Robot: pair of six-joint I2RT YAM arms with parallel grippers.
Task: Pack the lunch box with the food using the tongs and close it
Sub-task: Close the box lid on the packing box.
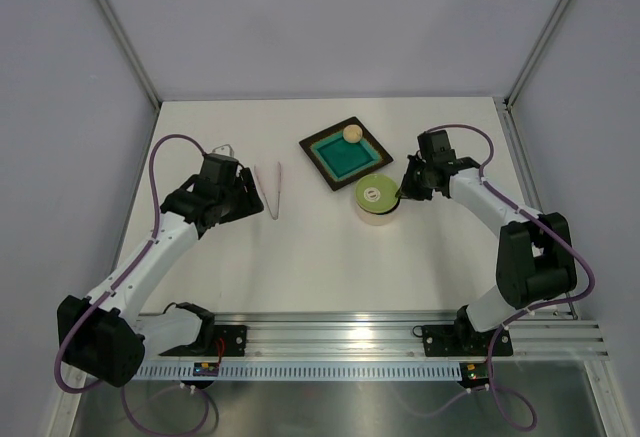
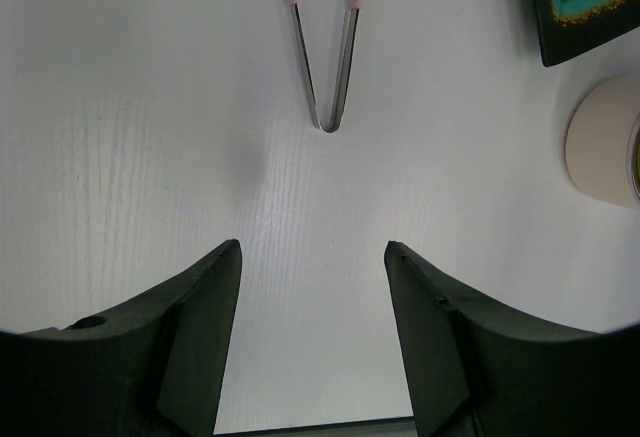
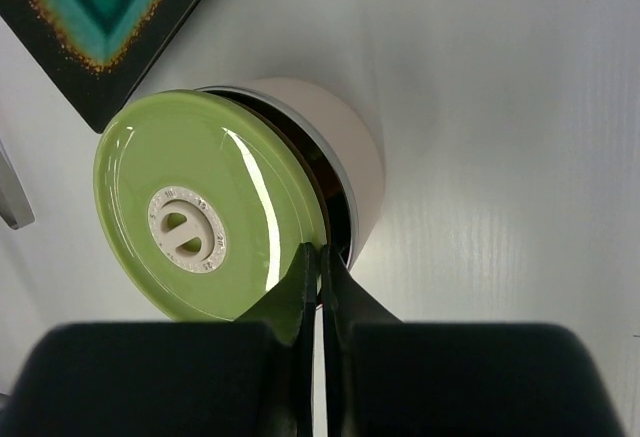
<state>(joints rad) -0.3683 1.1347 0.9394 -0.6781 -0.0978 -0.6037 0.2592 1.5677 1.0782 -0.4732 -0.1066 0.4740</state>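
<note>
Seen from above, a white table (image 1: pixel 320 257) holds a small round lunch box (image 1: pixel 378 217), a short pale-walled tin with a steel rim. A pale green disc lid (image 1: pixel 374 193) with a white centre lies on top of it. The lunch box stands just beside the near corner of a square, dark-rimmed teal tray (image 1: pixel 345 154). The right gripper (image 3: pixel 320 275) has its two black fingers pressed together, tips at the lid's near edge; whether they actually touch it is hard to tell. In the right wrist view the lid sits off-centre, leaving a dark crescent gap at the rim, and whatever is inside stays hidden. One beige round ball (image 1: pixel 352 133) rests at the tray's far corner. Slim whitish-pink tongs (image 1: pixel 270 189) lie flat on the table, well apart from the lunch box, joined end nearest the left gripper (image 2: pixel 312 252), whose fingers are spread and hold nothing. The left wrist view cuts off the tongs' pink tips and most of the tray.
</note>
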